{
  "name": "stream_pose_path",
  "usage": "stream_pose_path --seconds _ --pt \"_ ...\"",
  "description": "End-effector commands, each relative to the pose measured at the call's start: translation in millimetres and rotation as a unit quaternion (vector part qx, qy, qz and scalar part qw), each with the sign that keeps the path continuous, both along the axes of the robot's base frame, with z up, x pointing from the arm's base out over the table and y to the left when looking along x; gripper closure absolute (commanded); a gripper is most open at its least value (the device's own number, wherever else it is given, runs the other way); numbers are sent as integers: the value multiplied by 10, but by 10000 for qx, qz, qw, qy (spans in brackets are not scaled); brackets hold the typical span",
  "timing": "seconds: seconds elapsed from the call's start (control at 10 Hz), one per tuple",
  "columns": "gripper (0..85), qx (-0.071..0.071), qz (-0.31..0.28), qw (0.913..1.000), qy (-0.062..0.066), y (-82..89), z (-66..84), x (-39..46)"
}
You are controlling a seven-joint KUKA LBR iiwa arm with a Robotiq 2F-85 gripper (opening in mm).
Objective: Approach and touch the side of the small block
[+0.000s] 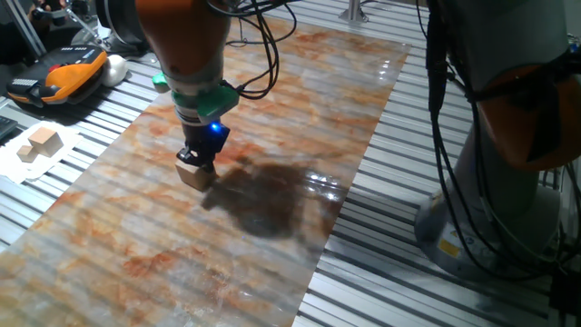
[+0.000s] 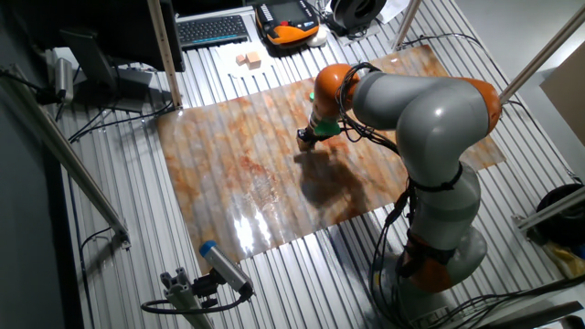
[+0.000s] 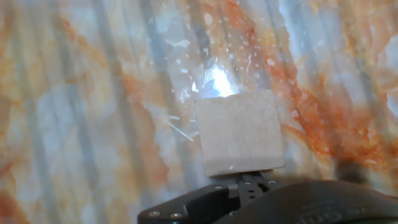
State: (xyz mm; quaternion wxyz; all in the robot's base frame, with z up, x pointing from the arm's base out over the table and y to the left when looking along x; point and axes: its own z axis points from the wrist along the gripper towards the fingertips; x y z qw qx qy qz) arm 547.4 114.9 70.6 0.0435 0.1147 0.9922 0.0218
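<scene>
fingers (image 1: pixel 196 160) against the small block (image 1: pixel 193 175)

Orange-and-grey arm (image 2: pixel 430 119), green wrist collar (image 1: pixel 201 95), blue glowing light, black cables (image 1: pixel 263 54), dark screwed gripper (image 1: pixel 198 156).

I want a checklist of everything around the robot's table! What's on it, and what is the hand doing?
Surface: glossy orange-and-white marbled sheet over ribbed metal table.
Job's things: small light-tan wooden cube on the sheet, right at the fingertips.
Clutter: pale wooden blocks on white paper; orange-and-black handheld controller; black keyboard.
Grippers: black two-finger gripper at the cube's side; fully shut.
Cables: black cables hanging by the grey arm base.
Surroundings: blue-tipped grey device on a metal post.
</scene>
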Motion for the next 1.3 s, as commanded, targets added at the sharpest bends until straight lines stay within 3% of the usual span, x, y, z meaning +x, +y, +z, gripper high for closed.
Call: stream_pose_path --seconds 0.0,0.3,0.5,0.6,0.8,0.9,1.0,1.2 --pt "850 29 8 10000 41 -8 8 14" --pt "850 97 64 9998 131 -62 75 118" --pt "850 121 72 9997 204 -58 90 107" --pt "850 146 40 9994 307 -39 90 78" --pt "850 287 38 9973 676 -31 135 43" --pt "850 356 -8 9970 684 -20 175 31" --pt "850 288 -23 9972 693 6 245 14" --pt "850 558 -183 9939 931 91 418 -26"
